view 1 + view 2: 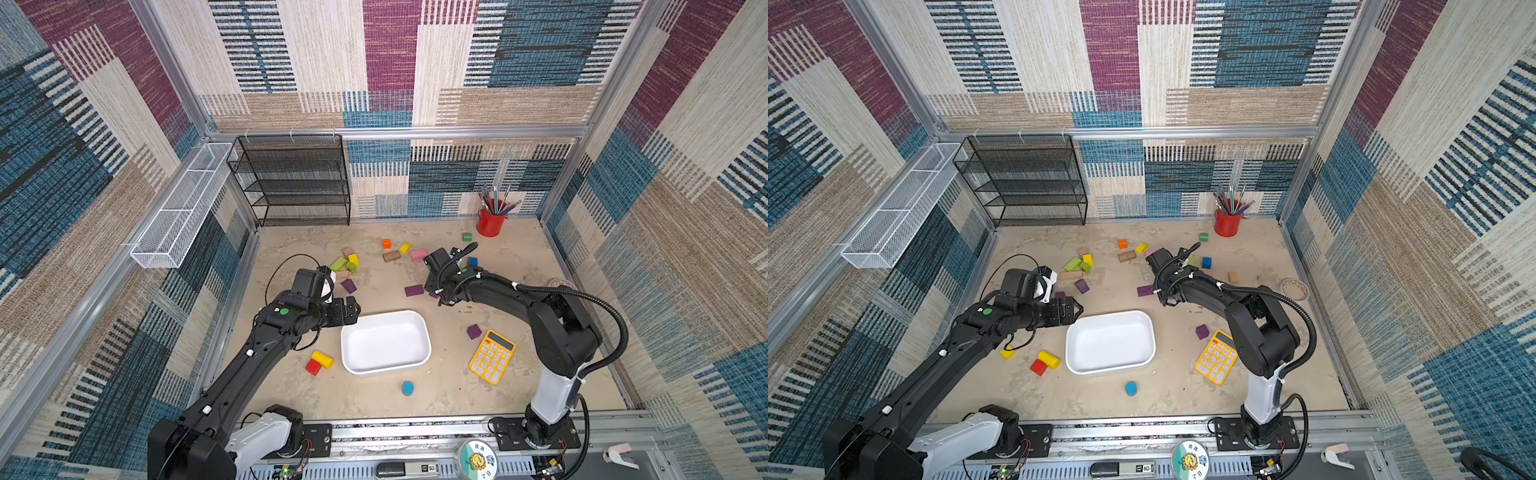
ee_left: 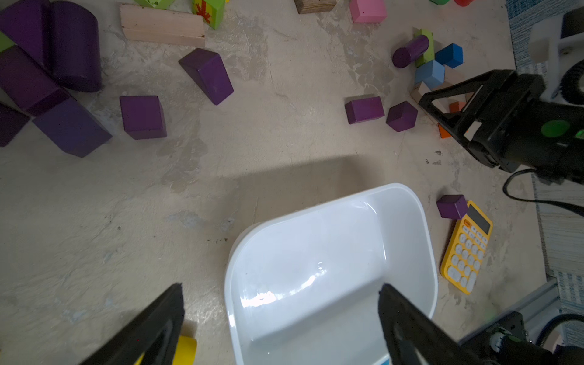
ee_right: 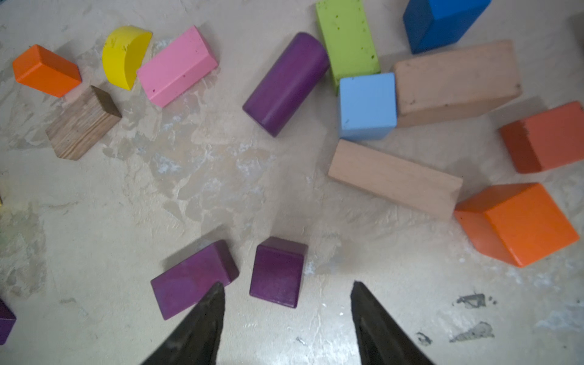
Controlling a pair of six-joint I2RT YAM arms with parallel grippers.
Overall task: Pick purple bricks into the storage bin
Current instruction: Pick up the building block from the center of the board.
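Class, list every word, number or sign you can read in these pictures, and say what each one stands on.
"50": on the grey device.
Too small to read: the characters on the round sunflower sticker.
Too blurred to read: the keys of the yellow calculator.

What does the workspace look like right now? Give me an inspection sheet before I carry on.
Surface: beige tabletop, patchy and scuffed.
Job's things: storage bin empty; purple bricks all outside it, including a cube, an oblong and a cylinder.
Clutter: calculator, pen cup, blue disc, coloured blocks.
End effectors: left end effector open by the bin's corner; right end effector open, cube just off its tips, nothing gripped.
Cables: cable loop behind the left wrist; corrugated hose along the right arm.
Surroundings: mesh rack, wire basket, patterned walls.
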